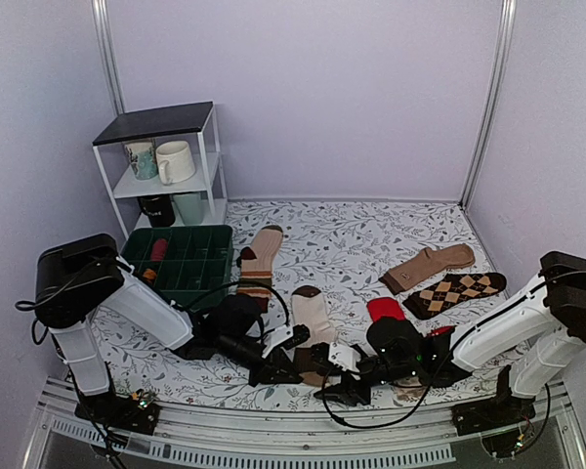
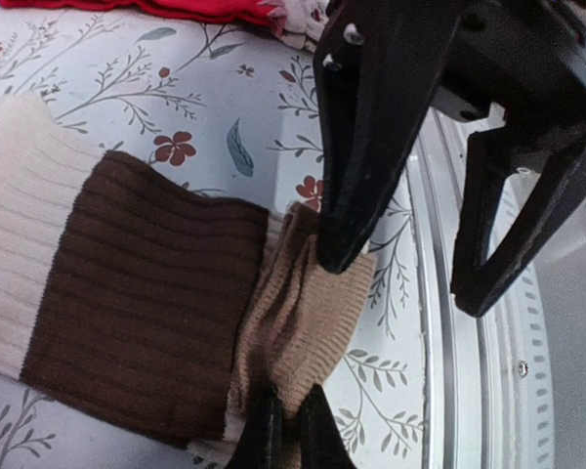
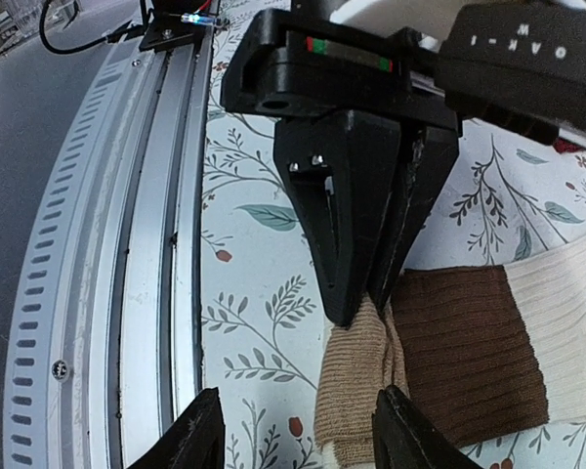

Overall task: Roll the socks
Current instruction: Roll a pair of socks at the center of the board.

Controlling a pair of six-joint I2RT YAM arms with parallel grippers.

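Fingers of your left gripper [image 3: 366, 303] are pinched shut on the tan cuff [image 2: 313, 322] of the sock [image 1: 313, 318], which lies flat on the table [image 1: 361, 239] near its front edge. Your right gripper [image 3: 301, 438] stands spread astride that cuff. Close it beside the pinch, then turn both together for a tight, even roll.

Counter [image 1: 352, 244]: floral-print surface | far left: white shelf rack [image 1: 156, 122], green compartment tray [image 1: 181, 232] just beside it | centre: tan striped sock [image 1: 259, 259], cream-and-brown sock [image 1: 315, 318] near front edge | right: red sock [image 1: 385, 309], brown sock [image 1: 428, 266], argyle sock [image 1: 454, 292]
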